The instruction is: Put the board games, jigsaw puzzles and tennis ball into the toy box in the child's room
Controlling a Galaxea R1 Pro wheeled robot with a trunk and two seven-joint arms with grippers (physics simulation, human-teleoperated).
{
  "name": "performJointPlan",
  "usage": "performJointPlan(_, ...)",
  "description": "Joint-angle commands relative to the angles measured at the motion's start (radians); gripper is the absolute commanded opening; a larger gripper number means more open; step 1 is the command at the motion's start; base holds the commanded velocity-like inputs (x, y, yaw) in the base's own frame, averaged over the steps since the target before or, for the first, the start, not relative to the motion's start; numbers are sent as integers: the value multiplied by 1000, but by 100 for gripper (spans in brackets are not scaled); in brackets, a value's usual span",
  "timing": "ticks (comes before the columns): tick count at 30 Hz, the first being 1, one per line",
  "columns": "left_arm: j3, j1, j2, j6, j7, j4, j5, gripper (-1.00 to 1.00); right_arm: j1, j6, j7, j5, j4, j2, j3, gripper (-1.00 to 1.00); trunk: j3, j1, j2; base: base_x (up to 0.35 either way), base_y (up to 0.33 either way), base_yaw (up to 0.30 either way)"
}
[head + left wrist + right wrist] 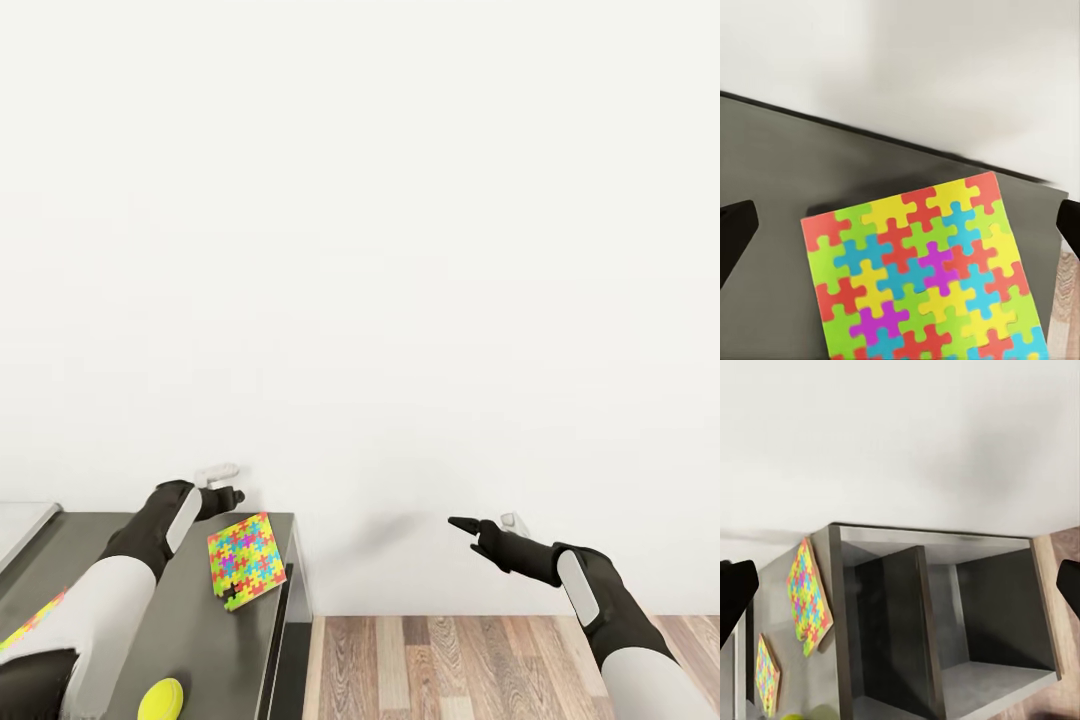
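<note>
Puzzle (245,556) lies flat at the table's (200,640) end with the ball (160,698) nearer the robot, and the left claw (228,497) hangs spread-jawed above it, apparently lining up a grab, while the right claw (462,524) hovers idle over the floor (460,660), its jaws also parted.

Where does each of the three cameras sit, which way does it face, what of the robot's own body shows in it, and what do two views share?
Head view: on the robot's head, looking forward and down at the table, wall and floor; both arms, left gripper, right gripper.
Left wrist view: on the left arm, looking down at the jigsaw puzzle; dark fingertips at both edges.
Right wrist view: on the right arm, facing the table's open end; fingertips at both edges.
Shared: that puzzle appears in all three.
</note>
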Motion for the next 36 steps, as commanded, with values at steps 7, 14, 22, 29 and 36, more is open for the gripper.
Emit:
performJointPlan(7, 2, -57, 8, -65, 6, 144, 11, 100, 0, 7, 4, 0, -1, 0, -3, 100, -2, 1, -2, 0, 0, 0)
performJointPlan(14, 2, -79, 8, -98, 6, 198, 8, 100, 0, 7, 6, -1, -21, -1, -6, 100, -4, 1, -2, 0, 0, 0)
performJointPlan(22, 1, -82, 7, -129, 5, 206, 6, 100, 3, 9, 6, -1, -63, 0, 0, 100, -14, 1, -2, 0, 0, 0)
performJointPlan(29, -1, -82, 3, -133, 3, 207, 6, 100, 3, 9, 6, -1, -66, 0, 1, 100, -25, 1, -2, 0, 0, 0)
performJointPlan(36, -2, -82, 3, -133, 1, 207, 7, 100, 3, 9, 6, -1, -66, 0, 1, 100, -37, 1, -2, 0, 0, 0)
